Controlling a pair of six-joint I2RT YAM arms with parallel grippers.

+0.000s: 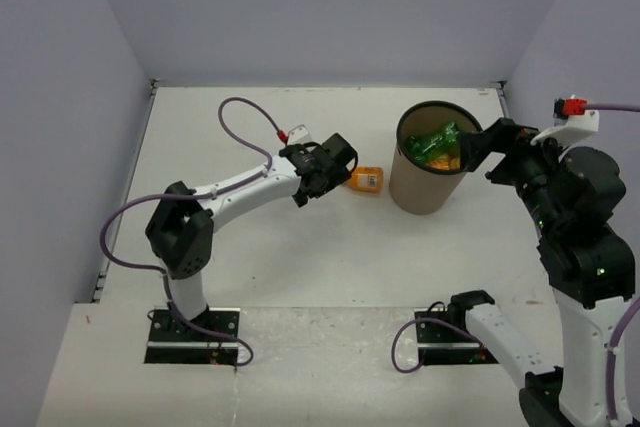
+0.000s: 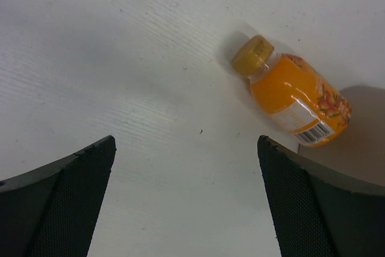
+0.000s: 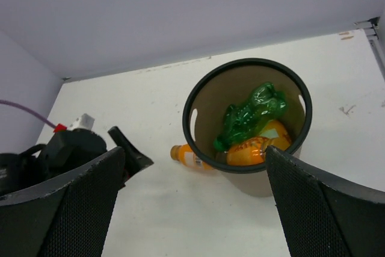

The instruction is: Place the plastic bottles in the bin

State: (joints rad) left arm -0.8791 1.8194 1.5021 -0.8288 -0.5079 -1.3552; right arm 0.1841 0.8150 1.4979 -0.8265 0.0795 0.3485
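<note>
One orange bottle (image 1: 366,179) lies on its side on the table, just left of the brown bin (image 1: 428,187). In the left wrist view the orange bottle (image 2: 293,93) lies ahead and to the right, its cap pointing up-left. My left gripper (image 1: 330,169) is open and empty, just left of that bottle. The bin (image 3: 207,97) holds a green bottle (image 3: 249,114) and orange bottles (image 3: 255,150). My right gripper (image 1: 478,147) is open and empty, at the bin's right rim.
The table (image 1: 300,267) is white, with lilac walls at the back and on both sides. A purple cable (image 1: 240,122) loops over the left arm. The bin's shadow (image 2: 361,142) falls beside the bottle.
</note>
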